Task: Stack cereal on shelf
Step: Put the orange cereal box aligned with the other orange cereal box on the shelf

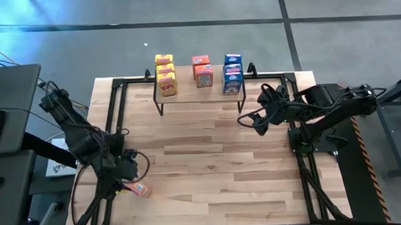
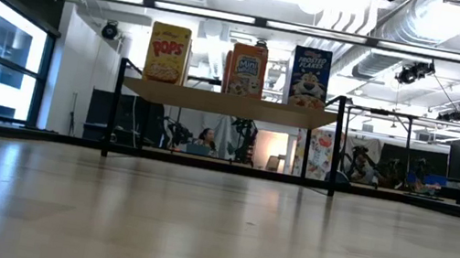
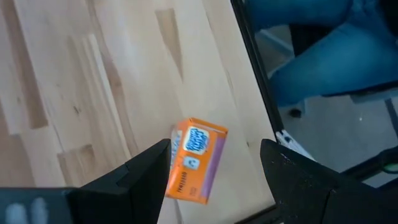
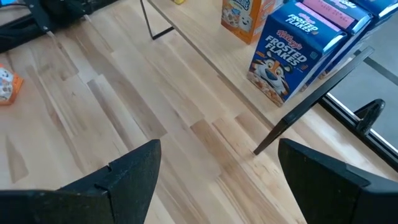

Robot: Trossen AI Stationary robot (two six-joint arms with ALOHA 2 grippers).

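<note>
1. Near the table's (image 1: 209, 159) front-left corner we see the left gripper (image 3: 214, 165) hanging over one orange box (image 3: 196, 160) that lies flat on the wood, close to the black frame rail along that edge; the jaws stand apart, one on each side of the box, and we cannot tell whether either finger touches it.
2. From above, that same box (image 1: 141, 190) lies just inside the left rail, with little room between it and the table's edge and wide bare wood to its right.
3. At the far side stands the shelf (image 1: 200, 93), its thin black legs set on the table; eight boxes sit on its plank in three rows running front to back: yellow boxes (image 1: 165, 75) on the left, orange boxes (image 1: 202, 70) in the middle, blue boxes (image 1: 232, 74) on the right.
4. From above the middle row shows two boxes and the outer rows three each.
5. By the table's right edge the right gripper (image 4: 217, 171) hangs above bare wood, near the shelf's front-right leg, with its jaws wide apart and nothing between them.
6. Between the two arms the middle of the table is open board.
7. Looking level across the table we see only the front box of each row; the rest are hidden behind, and neither arm shows there.
8. Seen from the right wrist, the yellow row is cut off at the picture's edge.
</note>
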